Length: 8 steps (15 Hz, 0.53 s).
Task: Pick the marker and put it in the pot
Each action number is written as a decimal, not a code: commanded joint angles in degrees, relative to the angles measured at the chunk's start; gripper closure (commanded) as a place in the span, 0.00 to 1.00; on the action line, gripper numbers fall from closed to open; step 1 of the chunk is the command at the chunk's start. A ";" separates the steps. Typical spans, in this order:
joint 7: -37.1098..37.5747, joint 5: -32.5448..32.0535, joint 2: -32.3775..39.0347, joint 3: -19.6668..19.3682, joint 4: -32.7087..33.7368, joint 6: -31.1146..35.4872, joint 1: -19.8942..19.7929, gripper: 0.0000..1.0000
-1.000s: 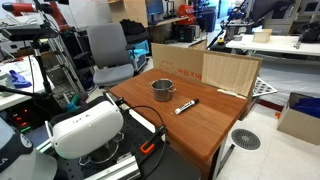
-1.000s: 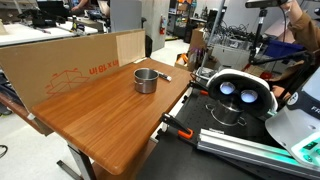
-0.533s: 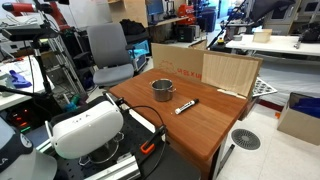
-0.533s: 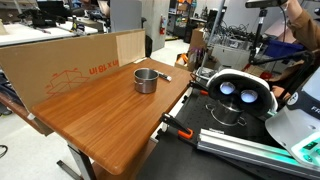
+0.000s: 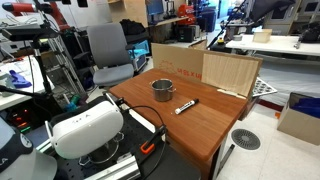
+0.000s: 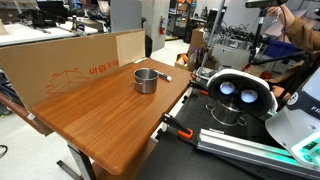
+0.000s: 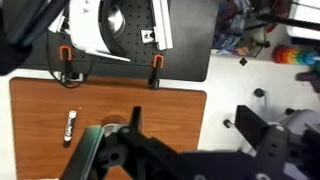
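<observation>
The marker [image 5: 186, 105] lies flat on the wooden table [image 5: 205, 132], near the pot [image 5: 162, 90] but not touching it. The white device [image 5: 85, 130] sits at the table's end. My gripper [image 7: 140, 150] fills the lower wrist view as a dark blur, and it stands wide open.

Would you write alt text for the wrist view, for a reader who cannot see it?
Looking down on a wooden table, the marker lies at picture left, apart from the dark, blurred gripper at bottom centre. Two orange clamps grip the black bench's edge.
</observation>
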 commanded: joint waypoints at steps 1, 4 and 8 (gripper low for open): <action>-0.36 -1.33 1.82 -0.35 -0.49 3.22 -2.18 0.00; 0.08 -3.11 2.80 -1.20 -1.60 8.35 -4.52 0.00; -0.62 -5.25 6.00 -3.19 -1.97 14.71 -6.64 0.00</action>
